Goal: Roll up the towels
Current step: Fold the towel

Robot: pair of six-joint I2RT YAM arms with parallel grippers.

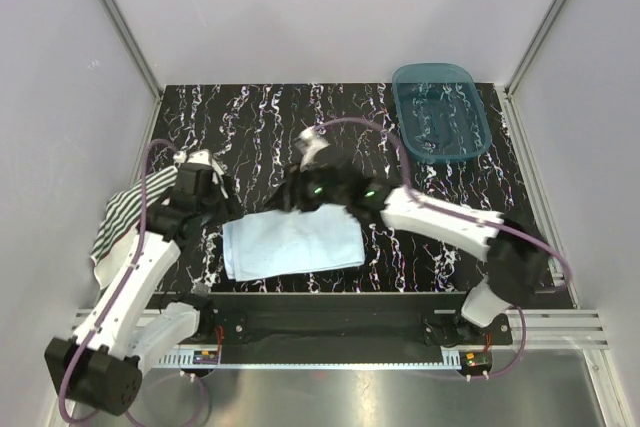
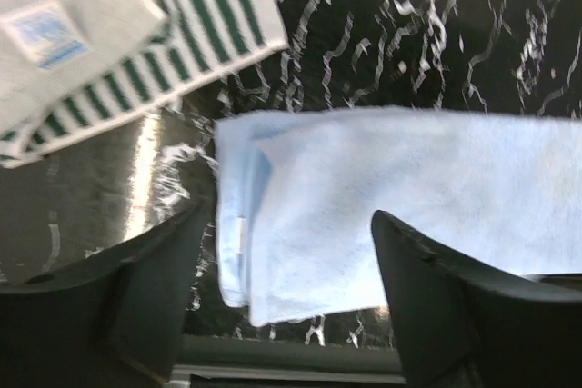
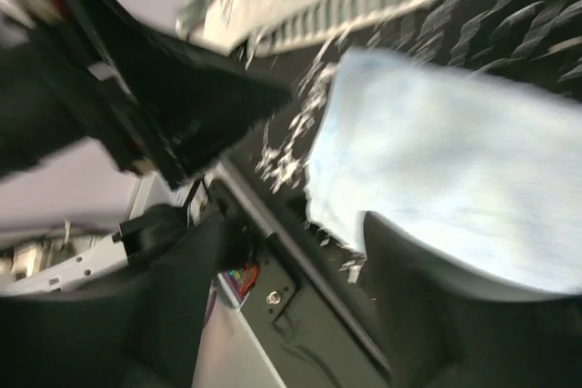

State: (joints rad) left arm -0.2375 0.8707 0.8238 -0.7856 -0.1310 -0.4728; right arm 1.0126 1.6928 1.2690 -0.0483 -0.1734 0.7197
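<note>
The light blue towel lies folded flat near the table's front edge; it also shows in the left wrist view and, blurred, in the right wrist view. The green-and-white striped towel hangs over the table's left edge, its printed band facing up. My left gripper stands open over the blue towel's left end, holding nothing. At the towel's far edge my right gripper is open too, with nothing between its fingers.
A translucent teal tub sits at the back right of the black marbled table. Grey walls close in on three sides. The left arm shows close by in the right wrist view. The metal base rail runs along the front.
</note>
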